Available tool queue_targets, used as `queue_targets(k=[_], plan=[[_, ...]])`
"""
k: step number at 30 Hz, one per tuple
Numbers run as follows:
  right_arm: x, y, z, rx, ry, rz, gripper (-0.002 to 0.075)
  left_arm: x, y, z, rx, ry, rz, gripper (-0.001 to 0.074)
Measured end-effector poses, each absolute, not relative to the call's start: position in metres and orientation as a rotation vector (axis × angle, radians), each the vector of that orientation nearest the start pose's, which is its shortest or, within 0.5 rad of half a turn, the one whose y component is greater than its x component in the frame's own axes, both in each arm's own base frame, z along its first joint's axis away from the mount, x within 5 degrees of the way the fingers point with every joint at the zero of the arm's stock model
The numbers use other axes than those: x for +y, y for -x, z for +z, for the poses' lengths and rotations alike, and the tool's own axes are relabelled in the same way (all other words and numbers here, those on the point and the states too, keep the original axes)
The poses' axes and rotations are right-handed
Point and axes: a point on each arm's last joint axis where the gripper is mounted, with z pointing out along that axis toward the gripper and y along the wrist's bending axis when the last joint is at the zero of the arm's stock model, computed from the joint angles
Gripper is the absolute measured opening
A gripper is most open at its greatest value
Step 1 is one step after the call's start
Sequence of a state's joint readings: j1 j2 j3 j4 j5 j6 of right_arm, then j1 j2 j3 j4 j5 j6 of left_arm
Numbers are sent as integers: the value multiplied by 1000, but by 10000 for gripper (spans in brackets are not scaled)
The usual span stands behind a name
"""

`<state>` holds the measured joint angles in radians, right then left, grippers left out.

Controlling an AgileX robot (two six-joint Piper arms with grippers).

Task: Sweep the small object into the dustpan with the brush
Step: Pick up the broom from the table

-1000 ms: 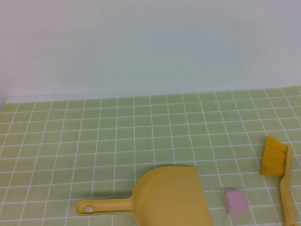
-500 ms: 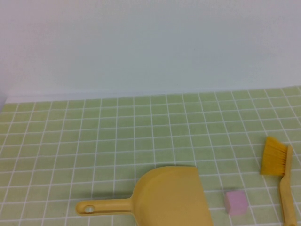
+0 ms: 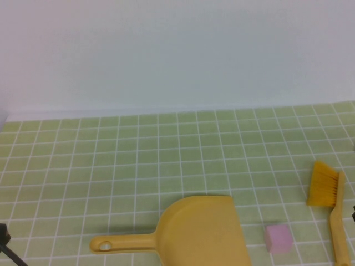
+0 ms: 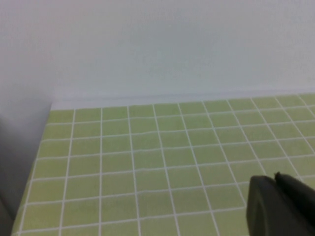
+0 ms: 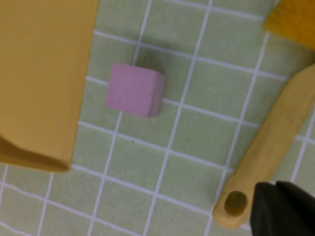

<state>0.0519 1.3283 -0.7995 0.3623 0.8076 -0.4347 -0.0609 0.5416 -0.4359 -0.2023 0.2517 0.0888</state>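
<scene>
A yellow dustpan (image 3: 202,230) lies at the table's front, its handle (image 3: 119,243) pointing left. A small pink cube (image 3: 278,238) sits just right of the pan's mouth. It also shows in the right wrist view (image 5: 134,90), beside the pan (image 5: 42,73). A yellow brush (image 3: 328,208) lies at the right, bristles (image 3: 323,184) away from me. My right gripper (image 5: 275,186) is shut and empty, still well above the brush. My left gripper (image 4: 273,178) is shut and empty over bare tiles at the left; a dark part of it (image 3: 4,243) shows low in the high view.
The table is covered with a green tiled mat (image 3: 166,160). A pale wall (image 3: 177,55) stands behind it. The mat's left edge (image 4: 42,147) shows in the left wrist view.
A dark part of the left arm has come into the high view at the bottom left. A dark sliver has appeared at the right edge. Dustpan, cube and brush have not moved.
</scene>
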Motion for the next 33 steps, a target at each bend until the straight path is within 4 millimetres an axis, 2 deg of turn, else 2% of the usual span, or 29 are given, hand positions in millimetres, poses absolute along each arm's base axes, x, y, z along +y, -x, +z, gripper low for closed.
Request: queue_targets(k=[5,7,9,12,15,17,22,27,33], plan=[[37,-253,206,2914,329,384,4,-12,-115,293,1868,-2,-164,0],[37,-256,193,2968,336,378,28,-12,-115,293,1866,-1,-164,0],[35,-259,181,3025,327,352,83,-12,-115,293,1866,-1,-164,0],[34,-259,167,3096,372,267,215,-12,-115,293,1867,0,-166,0],[40,-259,162,3119,391,164,337,-12,-115,293,1865,7,-175,0],[47,-261,162,3092,382,140,374,-13,-115,293,1865,15,-184,0],[65,-266,162,3009,325,126,400,-13,-115,293,1865,23,-196,0],[62,-272,149,3038,161,41,402,-13,-115,293,1865,25,-198,0],[64,-272,133,3099,122,58,402,-13,-115,294,1863,22,-197,0]])
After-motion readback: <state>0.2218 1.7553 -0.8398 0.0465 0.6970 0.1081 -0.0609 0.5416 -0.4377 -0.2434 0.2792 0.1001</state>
